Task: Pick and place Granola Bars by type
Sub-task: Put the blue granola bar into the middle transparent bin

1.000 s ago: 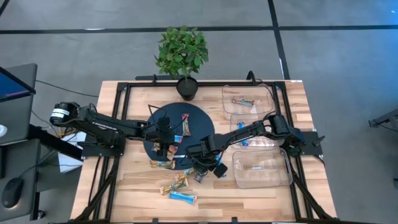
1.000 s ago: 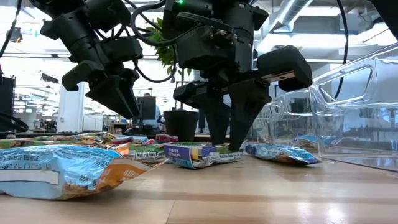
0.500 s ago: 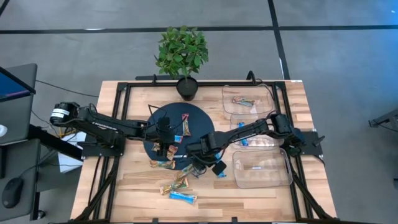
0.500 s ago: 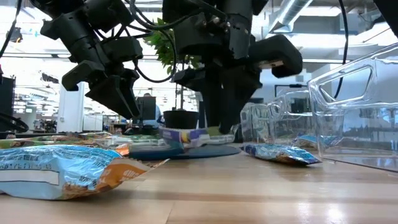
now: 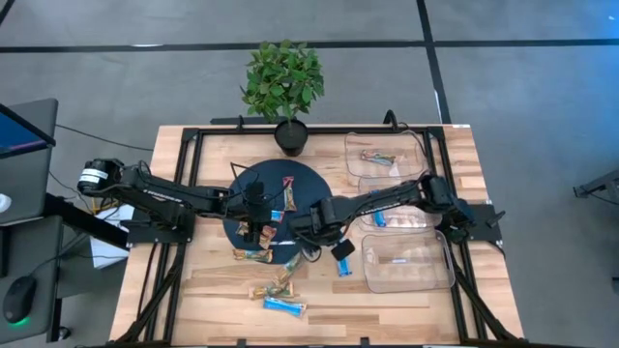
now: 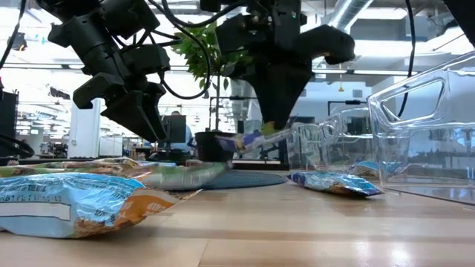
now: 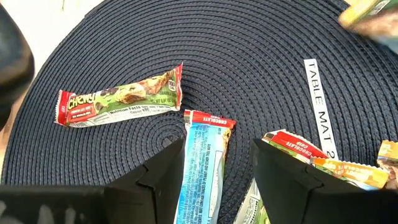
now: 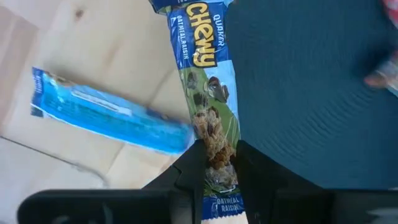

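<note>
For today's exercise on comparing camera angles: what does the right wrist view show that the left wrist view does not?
Only the right wrist view: the right hand shut on a blue Chewy bar lifted above the table, and a bright blue bar on the bare wood.
Only the left wrist view: the left hand open over a blue bar, a red-green Chewy bar, a red-orange bar and a white strip.
Both: the dark woven mat.

Grey concrete floor (image 5: 542, 87) crossed by dark lines; wooden table (image 5: 208, 290) at centre; potted plant (image 5: 283, 82) at far edge; open-plan room with exposed ceiling ducts (image 6: 371, 15) beyond
</note>
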Robot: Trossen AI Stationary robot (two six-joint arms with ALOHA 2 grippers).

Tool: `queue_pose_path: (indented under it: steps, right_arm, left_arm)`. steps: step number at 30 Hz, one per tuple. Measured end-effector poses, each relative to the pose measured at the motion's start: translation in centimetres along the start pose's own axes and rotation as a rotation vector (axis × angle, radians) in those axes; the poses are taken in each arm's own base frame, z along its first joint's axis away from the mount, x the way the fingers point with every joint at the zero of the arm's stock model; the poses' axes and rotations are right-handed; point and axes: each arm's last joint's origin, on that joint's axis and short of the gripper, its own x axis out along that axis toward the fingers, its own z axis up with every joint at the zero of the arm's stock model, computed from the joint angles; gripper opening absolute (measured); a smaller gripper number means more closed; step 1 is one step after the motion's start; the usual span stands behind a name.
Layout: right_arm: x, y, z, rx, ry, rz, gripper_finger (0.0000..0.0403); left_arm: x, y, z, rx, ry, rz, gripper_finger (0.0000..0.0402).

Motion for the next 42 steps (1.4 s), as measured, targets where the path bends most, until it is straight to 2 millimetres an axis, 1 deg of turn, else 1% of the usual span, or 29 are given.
queue_pose_path:
  steps: [6, 11, 14, 19, 24, 28, 31, 33, 37, 42]
  right_arm:
    - [-1.5, -1.0, -1.6, 0.117, 0.112, 0.006, 0.0069]
    - [-2.7, -2.2, -3.4, 0.267, 0.205, 0.031, 0.0069]
    - [-3.5, -2.8, -4.1, 0.319, 0.175, 0.025, 0.0069]
    - [-6.8, -2.7, -5.6, 0.347, 0.097, -0.008, 0.0069]
    - [-10.1, -2.1, -7.3, 0.402, 0.015, -0.045, 0.0062]
    - [-11.9, -1.4, -9.6, 0.456, -0.019, -0.060, 0.0055]
    - [-12.2, -0.8, -11.6, 0.507, -0.021, -0.081, 0.0054]
    - [-12.0, -0.5, -13.0, 0.540, -0.027, -0.098, 0.0053]
    - [-10.8, 0.2, -15.8, 0.587, -0.057, -0.111, 0.0053]
    - [-8.8, 1.5, -19.2, 0.670, -0.038, -0.106, 0.0053]
  left_arm:
    - [0.0, 0.0, 0.0, 0.000, 0.000, 0.000, 0.0180]
    - [0.0, 0.0, 0.0, -0.001, 0.000, 0.000, 0.0180]
    - [0.0, 0.0, 0.0, -0.001, 0.000, 0.000, 0.0180]
    - [0.0, 0.0, 0.0, 0.001, 0.004, -0.001, 0.0180]
    - [0.0, 0.0, 0.0, 0.001, 0.004, 0.000, 0.0180]
    - [0.0, 0.0, -0.1, 0.001, 0.005, -0.001, 0.0180]
    - [0.0, 0.0, -0.1, 0.001, 0.005, -0.001, 0.0180]
    - [0.0, 0.0, -0.1, 0.001, 0.005, -0.002, 0.0180]
    - [0.0, 0.0, -0.1, 0.001, 0.005, -0.001, 0.0180]
    - [0.0, 0.0, 0.0, 0.000, -0.002, 0.000, 0.0180]
